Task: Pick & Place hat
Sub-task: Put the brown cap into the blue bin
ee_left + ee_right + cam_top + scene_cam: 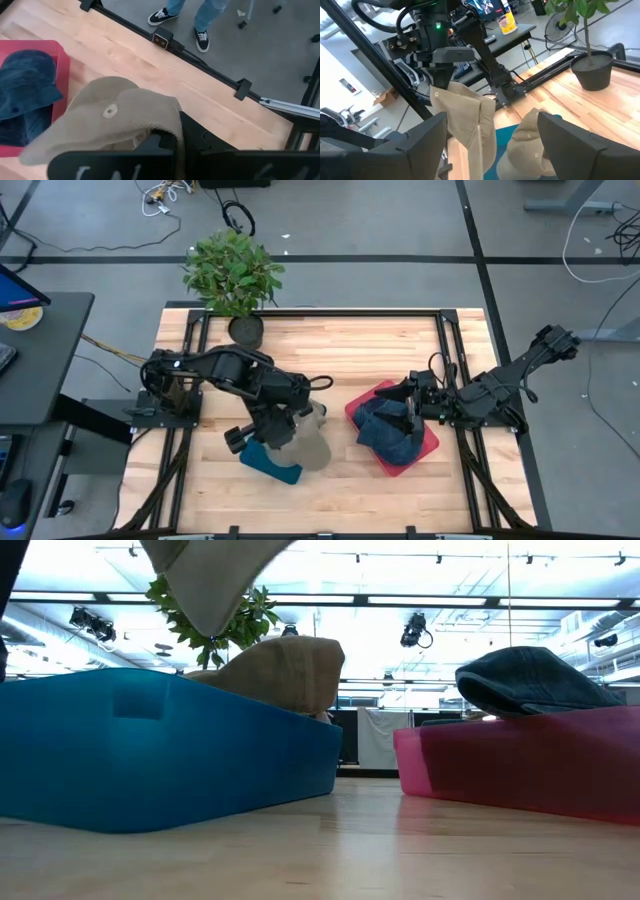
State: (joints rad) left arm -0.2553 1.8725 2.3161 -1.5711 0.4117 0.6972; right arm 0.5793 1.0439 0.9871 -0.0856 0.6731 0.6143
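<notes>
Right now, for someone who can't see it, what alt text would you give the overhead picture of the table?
Seen from above, the left gripper holds a tan hat shut in its fingers over a blue bin on a wooden table. The right gripper hangs open above dark blue hats in a red bin. A potted plant stands at the far edge.

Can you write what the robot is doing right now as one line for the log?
left gripper: shut on tan hat, over blue bin | right gripper: jaws open, over navy hat in red bin
</notes>
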